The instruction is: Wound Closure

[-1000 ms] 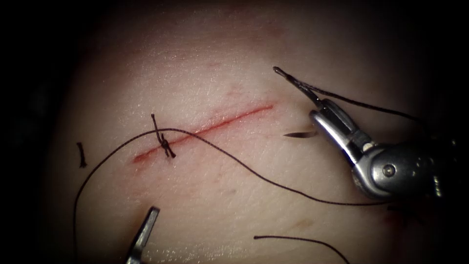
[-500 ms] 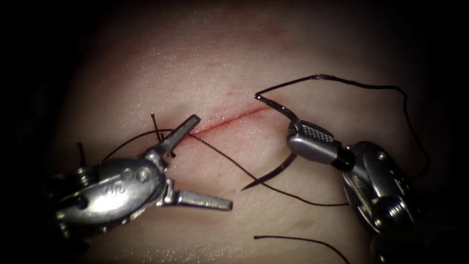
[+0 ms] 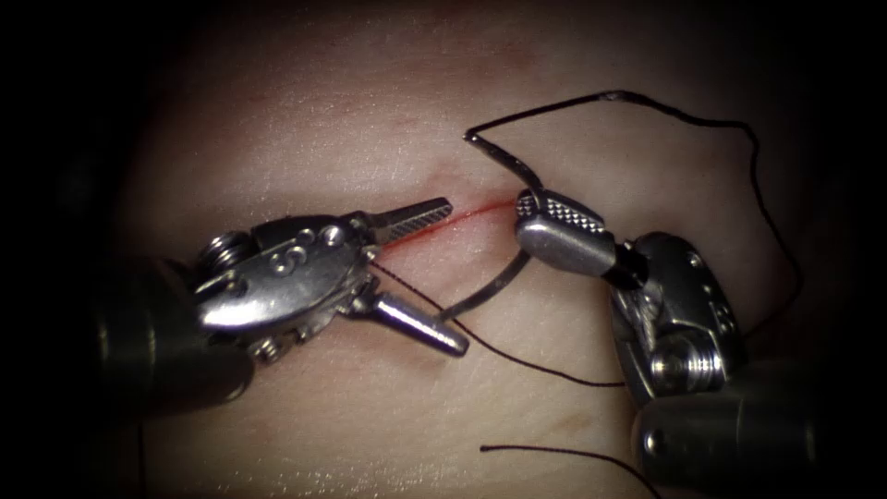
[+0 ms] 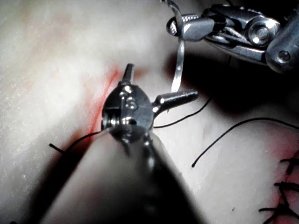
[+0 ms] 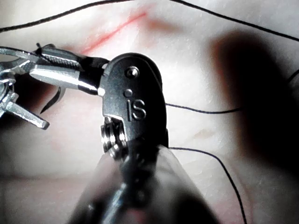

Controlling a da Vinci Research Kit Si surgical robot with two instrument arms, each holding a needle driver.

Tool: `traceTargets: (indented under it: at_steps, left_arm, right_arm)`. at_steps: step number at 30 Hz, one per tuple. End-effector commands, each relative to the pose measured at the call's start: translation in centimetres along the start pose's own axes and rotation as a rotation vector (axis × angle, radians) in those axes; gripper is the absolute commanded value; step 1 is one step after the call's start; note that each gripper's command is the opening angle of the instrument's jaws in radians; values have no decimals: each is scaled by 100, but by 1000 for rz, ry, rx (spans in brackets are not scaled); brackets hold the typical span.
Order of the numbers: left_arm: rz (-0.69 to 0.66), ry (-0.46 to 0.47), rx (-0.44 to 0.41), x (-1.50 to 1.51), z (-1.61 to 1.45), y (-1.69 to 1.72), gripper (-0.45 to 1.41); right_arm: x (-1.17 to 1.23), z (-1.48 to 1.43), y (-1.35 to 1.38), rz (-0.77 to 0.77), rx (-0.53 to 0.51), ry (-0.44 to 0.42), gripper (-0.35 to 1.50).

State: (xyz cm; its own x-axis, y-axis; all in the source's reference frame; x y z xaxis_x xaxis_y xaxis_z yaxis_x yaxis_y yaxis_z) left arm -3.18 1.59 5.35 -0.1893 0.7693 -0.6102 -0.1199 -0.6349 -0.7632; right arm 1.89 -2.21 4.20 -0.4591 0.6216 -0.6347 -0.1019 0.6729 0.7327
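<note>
While the right hand grips the needle mid-curve, clear of the tissue at the cut's three o'clock end, the left hand gapes empty with its lower finger in front of the needle's tip, so it isn't lined up for a square take.

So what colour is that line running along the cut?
Red: the cut shows as a thin red line on pale tissue, clearest in the endoscope view.

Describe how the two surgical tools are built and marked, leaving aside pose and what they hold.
Both are silver polished metal. The left tool has slim fingers with ribbed inner faces on a rounded, riveted wrist. The right tool has cross-hatched fingers, a wrist stamped "IS" and a dark shaft.
</note>
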Motion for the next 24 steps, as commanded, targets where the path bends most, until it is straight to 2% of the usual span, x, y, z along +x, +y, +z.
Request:
traceTargets:
  at_steps: [1,3,7,9,11,20,24]
  left_arm:
    - [-17,-8,-18,-4,6,-2,101]
    - [-48,-17,-40,-3,6,-3,99]
    - [-91,-52,-79,-3,7,-8,79]
    - [-106,-72,-93,-3,7,-11,76]
    - [-133,-94,-90,-4,8,-15,62]
    - [-201,-237,-84,-11,22,-22,62]
    - [-215,-243,-90,-10,23,-23,61]
  right_arm:
    - [-13,-1,-4,4,0,-1,-35]
    - [-15,-2,-5,5,5,-4,-35]
    - [-19,-3,-7,6,8,-6,-35]
    - [-20,-4,-7,6,6,-5,-35]
    - [-20,-4,-7,6,6,-5,-35]
    - [-21,-2,-8,8,-3,0,-35]
    - [-23,-1,-10,9,-9,3,-35]
